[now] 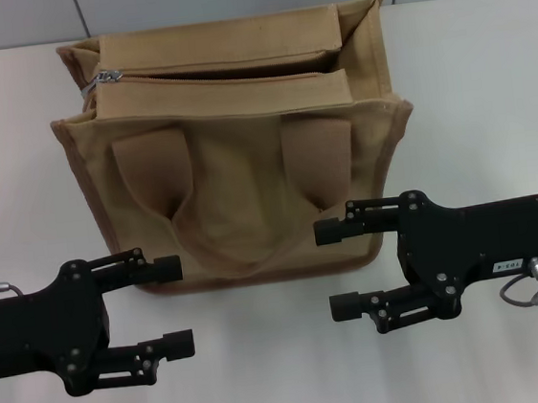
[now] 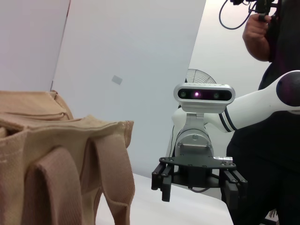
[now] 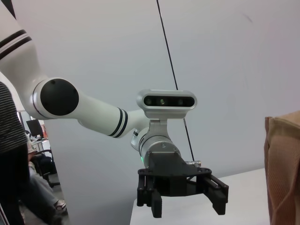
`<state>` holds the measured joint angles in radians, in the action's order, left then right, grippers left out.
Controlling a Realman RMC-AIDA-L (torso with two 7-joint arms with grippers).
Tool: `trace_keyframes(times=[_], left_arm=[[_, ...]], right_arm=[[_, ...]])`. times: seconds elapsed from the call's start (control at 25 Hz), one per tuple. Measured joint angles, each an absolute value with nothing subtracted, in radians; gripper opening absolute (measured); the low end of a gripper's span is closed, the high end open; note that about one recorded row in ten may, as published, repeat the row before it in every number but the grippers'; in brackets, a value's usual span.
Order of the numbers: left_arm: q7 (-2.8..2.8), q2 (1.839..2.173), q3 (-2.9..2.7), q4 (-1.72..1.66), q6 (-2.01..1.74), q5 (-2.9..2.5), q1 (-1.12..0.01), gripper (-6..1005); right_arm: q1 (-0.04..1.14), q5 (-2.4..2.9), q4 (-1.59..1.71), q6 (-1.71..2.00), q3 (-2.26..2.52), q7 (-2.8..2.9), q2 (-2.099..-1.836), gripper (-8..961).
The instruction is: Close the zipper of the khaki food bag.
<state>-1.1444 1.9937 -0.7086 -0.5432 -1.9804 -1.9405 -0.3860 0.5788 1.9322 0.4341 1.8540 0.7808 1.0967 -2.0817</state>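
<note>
We observe the khaki food bag (image 1: 244, 146) standing upright on the white table (image 1: 467, 75), centred ahead of the robot, with one loop handle (image 1: 240, 200) hanging down the near face. The zipper (image 1: 217, 70) runs across the bag's top between the two flaps; its silver slider (image 1: 107, 79) sits at the end toward the robot's left, and the track gapes slightly at the opposite end. We find the left gripper (image 1: 174, 305) hovering low over the table just beside the bag's near left corner, fingers spread apart and holding nothing. The right gripper (image 1: 339, 268) hangs at the bag's near right corner, likewise spread wide and empty, its upper finger overlapping the bag's lower edge in the head view. Both grippers point inward toward each other.
</note>
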Motion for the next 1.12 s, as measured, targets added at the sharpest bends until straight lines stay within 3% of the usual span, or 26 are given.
trace_keyframes(times=[0.72, 1.12], left_arm=[[-1.150, 1.988, -0.682, -0.550, -1.982, -1.940, -0.382, 765], [-1.152, 1.899, -0.402, -0.561, -1.937, -1.939, -0.326, 746]], right_arm=[[0.578, 1.926, 0.438, 1.856, 0.781, 1.097, -2.082, 775], [0.578, 1.924, 0.442, 1.855, 0.781, 1.097, -2.080, 775]])
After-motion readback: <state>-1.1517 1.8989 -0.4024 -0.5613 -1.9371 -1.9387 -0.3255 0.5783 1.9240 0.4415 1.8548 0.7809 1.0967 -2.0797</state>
